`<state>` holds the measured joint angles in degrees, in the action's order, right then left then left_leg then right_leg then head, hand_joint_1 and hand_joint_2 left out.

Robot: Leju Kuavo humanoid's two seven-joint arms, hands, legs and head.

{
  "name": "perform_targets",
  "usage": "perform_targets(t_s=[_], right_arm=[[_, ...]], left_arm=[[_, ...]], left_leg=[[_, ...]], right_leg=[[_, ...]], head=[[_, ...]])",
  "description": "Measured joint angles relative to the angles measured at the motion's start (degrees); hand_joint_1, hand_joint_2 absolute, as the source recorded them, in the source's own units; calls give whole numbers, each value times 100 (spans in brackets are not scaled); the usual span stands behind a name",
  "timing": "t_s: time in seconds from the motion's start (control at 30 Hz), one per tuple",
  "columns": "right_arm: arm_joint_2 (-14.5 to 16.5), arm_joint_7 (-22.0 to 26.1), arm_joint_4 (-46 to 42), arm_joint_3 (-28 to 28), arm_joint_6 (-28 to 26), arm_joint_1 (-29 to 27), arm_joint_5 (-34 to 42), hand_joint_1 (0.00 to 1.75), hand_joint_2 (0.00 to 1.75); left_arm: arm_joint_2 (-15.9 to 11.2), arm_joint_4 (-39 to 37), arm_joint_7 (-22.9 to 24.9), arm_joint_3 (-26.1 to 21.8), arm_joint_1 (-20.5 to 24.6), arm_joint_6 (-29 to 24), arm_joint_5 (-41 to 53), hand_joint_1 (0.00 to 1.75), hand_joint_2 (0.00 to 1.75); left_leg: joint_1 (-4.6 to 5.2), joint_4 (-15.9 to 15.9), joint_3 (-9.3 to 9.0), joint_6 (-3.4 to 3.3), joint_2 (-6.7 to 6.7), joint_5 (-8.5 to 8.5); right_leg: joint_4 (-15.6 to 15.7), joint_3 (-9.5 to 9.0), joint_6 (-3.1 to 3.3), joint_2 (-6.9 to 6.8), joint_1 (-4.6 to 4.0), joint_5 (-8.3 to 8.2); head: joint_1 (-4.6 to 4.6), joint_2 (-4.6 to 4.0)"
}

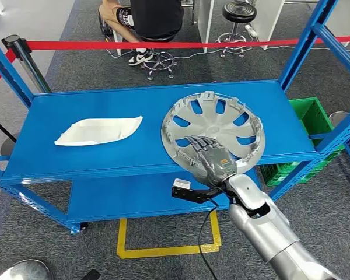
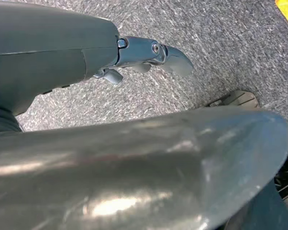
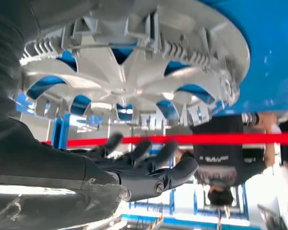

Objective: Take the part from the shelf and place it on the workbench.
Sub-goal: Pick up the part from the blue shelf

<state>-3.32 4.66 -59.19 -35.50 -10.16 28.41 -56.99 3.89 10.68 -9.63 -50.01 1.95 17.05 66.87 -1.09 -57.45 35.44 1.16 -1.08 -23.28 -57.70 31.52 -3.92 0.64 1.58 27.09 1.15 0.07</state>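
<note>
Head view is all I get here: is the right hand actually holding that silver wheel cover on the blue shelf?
Observer: Not from what I see. In the right wrist view the right hand has its fingers stretched out, with a gap to the wheel cover.
Operator: Which side of the cover faces up?
Observer: The ribbed inner side, with clips standing round its rim.
Operator: And the other hand?
Observer: The left hand hangs over grey carpet, holding nothing.
</note>
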Motion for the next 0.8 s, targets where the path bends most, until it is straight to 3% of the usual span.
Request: perform_targets(t_s=[0.43,0.8], right_arm=[[-188,63,268,-62,1439,564,1292,0,175],[-214,-573,1270,-338,832,840,765,0,175]], left_arm=[[0,-1,61,-206,-2,122,-77,0,0],[4,-1,99,-307,11,71,-42,0,0]], left_leg=[[0,0,1,0,0,0],[0,0,-3,0,0,0]], right_leg=[[0,0,1,-1,0,-1],[0,-3,1,1,0,-1]], head=[[1,0],[0,0]])
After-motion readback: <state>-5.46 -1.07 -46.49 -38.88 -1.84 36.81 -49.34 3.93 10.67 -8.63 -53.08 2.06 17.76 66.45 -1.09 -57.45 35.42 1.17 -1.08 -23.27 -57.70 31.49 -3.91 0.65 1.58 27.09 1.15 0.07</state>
